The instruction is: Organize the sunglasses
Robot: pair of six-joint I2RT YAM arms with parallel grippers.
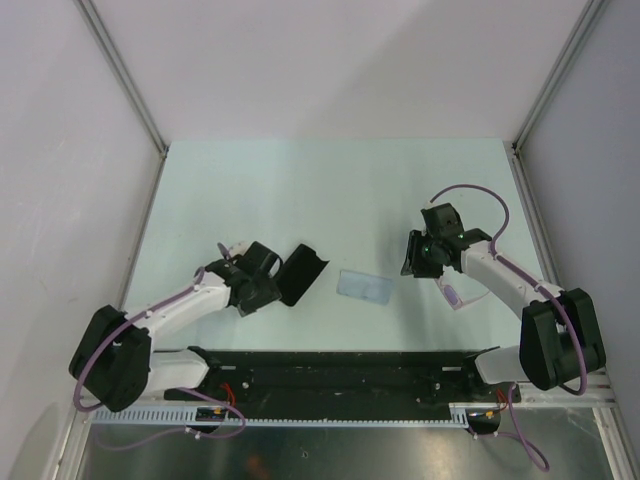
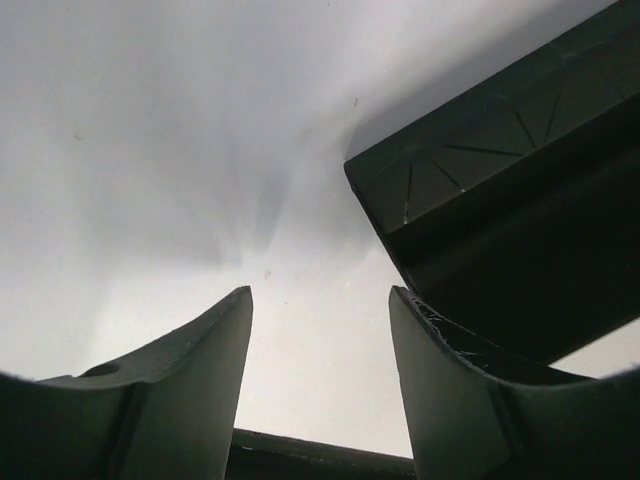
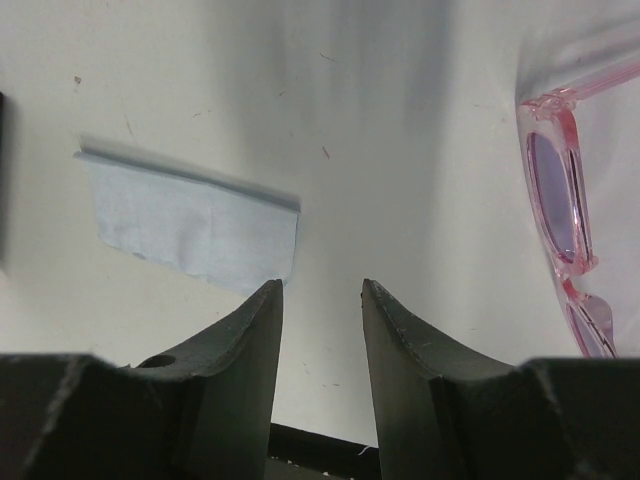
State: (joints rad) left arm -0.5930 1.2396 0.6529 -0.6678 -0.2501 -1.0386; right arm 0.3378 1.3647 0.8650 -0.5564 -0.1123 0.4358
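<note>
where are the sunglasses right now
Top view: the sunglasses lie on the right of the table, partly under the right arm, right of the blue cloth.

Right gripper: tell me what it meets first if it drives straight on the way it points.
Probably bare table: the right gripper points into the gap between the blue cloth, just left of its line, and the sunglasses, off right. Depth is unclear.

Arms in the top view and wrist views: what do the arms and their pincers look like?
The left arm and right arm have white links with black joints and bulky black shoulder housings. A thin purple cable loops along each. The left pincer and right pincer each have two dark matte fingers, curved and tapering, with a small round hole near one finger's base.
</note>
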